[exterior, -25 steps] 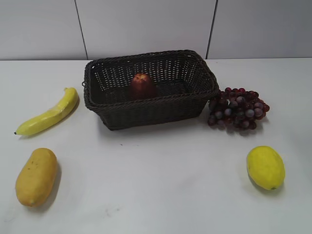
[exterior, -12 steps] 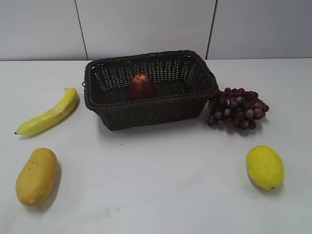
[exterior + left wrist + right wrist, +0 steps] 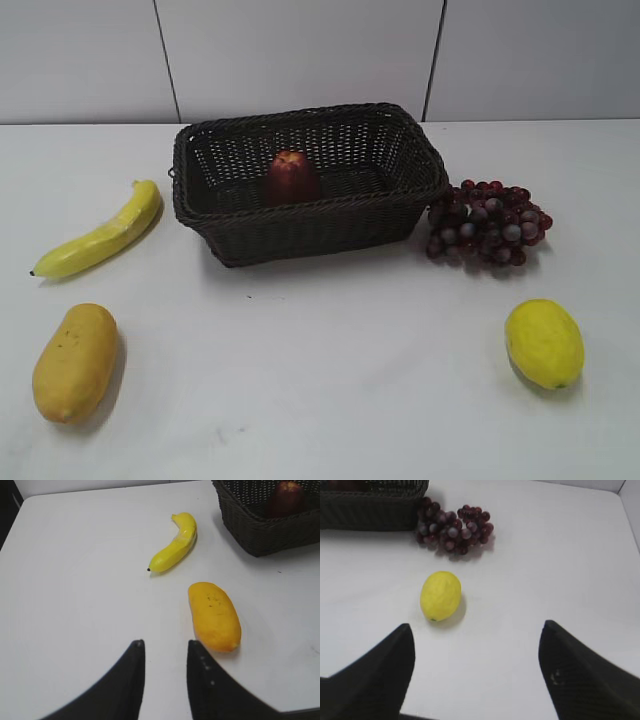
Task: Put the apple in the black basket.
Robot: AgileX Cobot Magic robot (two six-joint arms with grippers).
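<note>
The dark red apple (image 3: 292,177) sits upright inside the black wicker basket (image 3: 300,228) at the back middle of the table. It also shows in the left wrist view (image 3: 286,496), inside the basket's corner (image 3: 250,527). Neither gripper shows in the exterior view. My left gripper (image 3: 165,644) is open by a narrow gap and empty, low over the table near the mango. My right gripper (image 3: 478,626) is wide open and empty, over bare table near the lemon. A strip of the basket's wall (image 3: 370,512) shows in the right wrist view.
A yellow banana (image 3: 103,233) and an orange mango (image 3: 74,360) lie left of the basket. A bunch of dark grapes (image 3: 488,222) lies against its right side, and a yellow lemon (image 3: 544,342) at the front right.
</note>
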